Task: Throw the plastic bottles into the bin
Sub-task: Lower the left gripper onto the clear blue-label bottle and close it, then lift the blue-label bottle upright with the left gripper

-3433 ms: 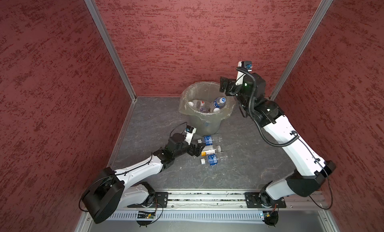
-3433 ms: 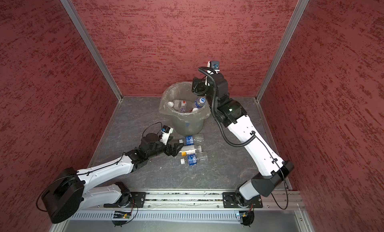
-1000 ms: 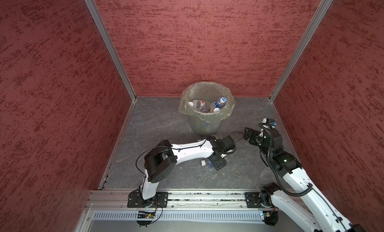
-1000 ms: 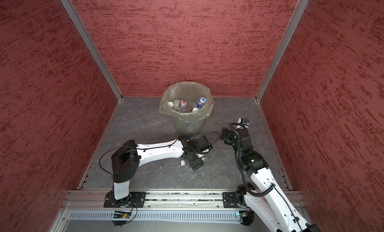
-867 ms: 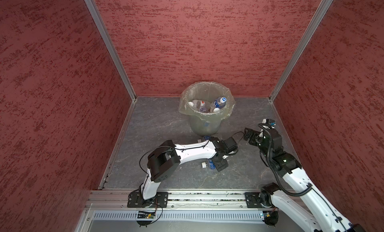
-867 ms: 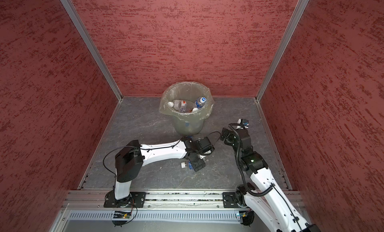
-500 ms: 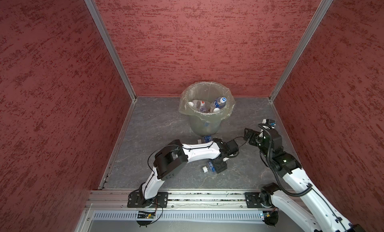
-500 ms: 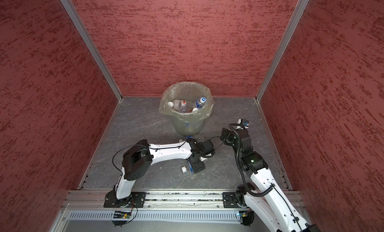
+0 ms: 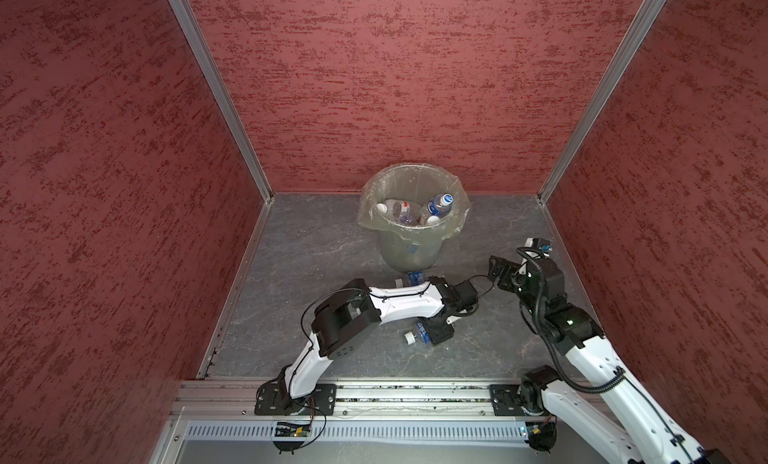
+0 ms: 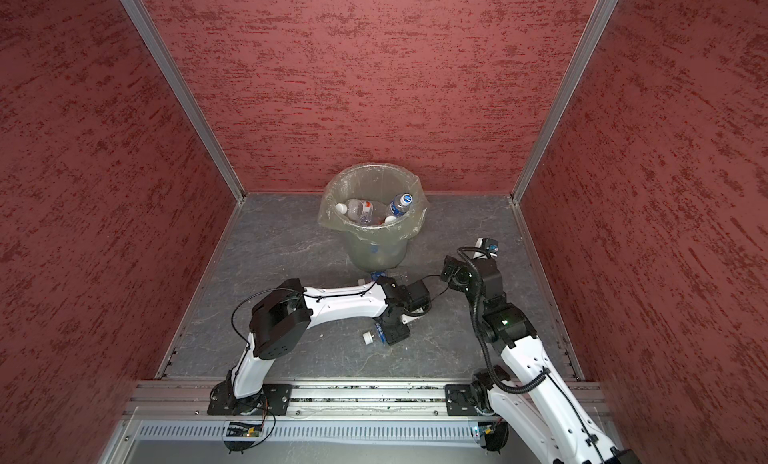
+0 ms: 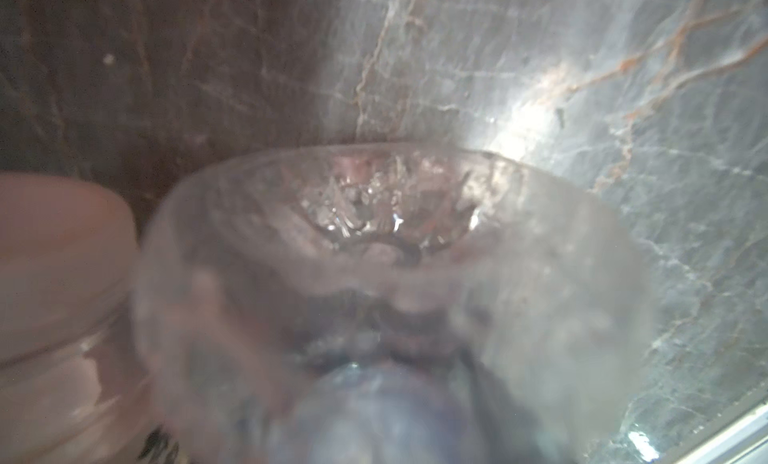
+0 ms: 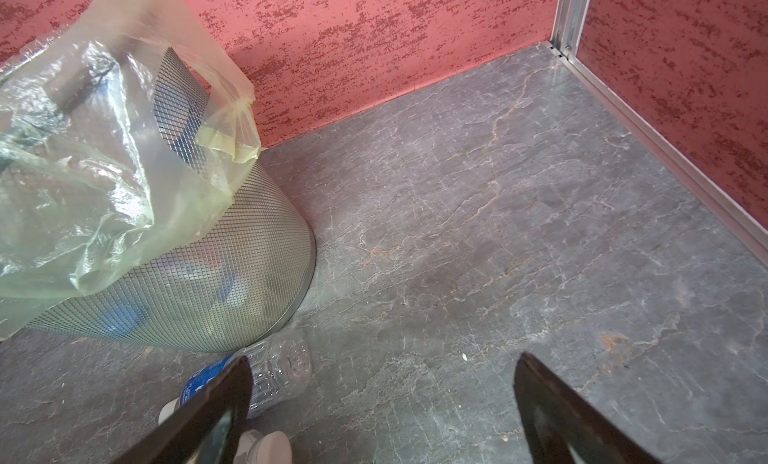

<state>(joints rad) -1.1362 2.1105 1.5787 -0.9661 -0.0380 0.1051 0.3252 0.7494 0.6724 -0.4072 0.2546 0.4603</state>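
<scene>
Grey veined stone floor point(image 9: 316, 249). Bin point(image 9: 409, 252) stands on it at 12 o'clock, near the back wall point(image 9: 415, 108). Blue-label bottle point(image 9: 414, 277) lies on its side at the bin's 6 o'clock, just beside its base. White-capped bottle point(image 9: 419, 332) lies further toward 6 o'clock, cap pointing 9 o'clock.

Walls point(image 9: 395, 87): three panels, red-brown, mottled rough texture.
Corner posts point(image 9: 216, 91): aluminium profiles — both rear corners.
Floor point(image 9: 316, 249): dark grey, marble-like veining; glare patch point(image 11: 528, 112) in the left wrist view.
Front edge: aluminium rail point(image 9: 415, 393).
</scene>
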